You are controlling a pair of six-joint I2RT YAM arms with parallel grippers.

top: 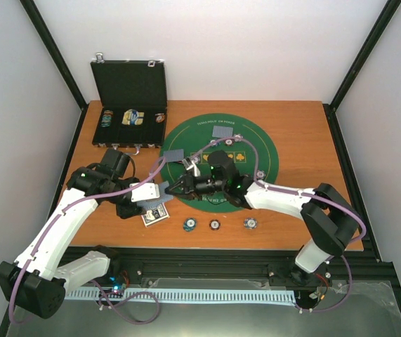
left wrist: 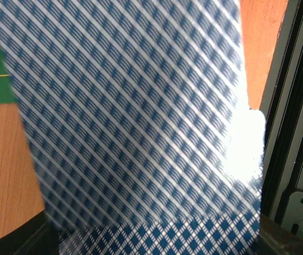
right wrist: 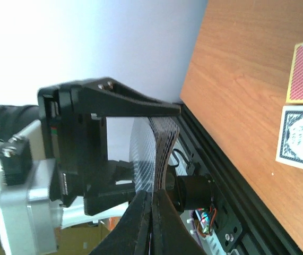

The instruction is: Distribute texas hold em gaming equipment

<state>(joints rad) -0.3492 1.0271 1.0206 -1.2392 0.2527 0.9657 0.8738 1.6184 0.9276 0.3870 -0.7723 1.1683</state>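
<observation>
Left of centre, the left gripper (top: 155, 192) clamps a deck of cards (left wrist: 140, 122). The right gripper (right wrist: 151, 201), fingers pressed together, draws a single card off the deck. Lower down on the table (top: 298, 133), loose cards (top: 155, 215) lie left of three poker chips (top: 215, 225) in a row.

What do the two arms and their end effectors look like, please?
Both the left arm and right arm have white links joined by black joints, with a purple-grey cable along each. The left end effector and right end effector have black fingers; green lights glow at the right wrist.
</observation>
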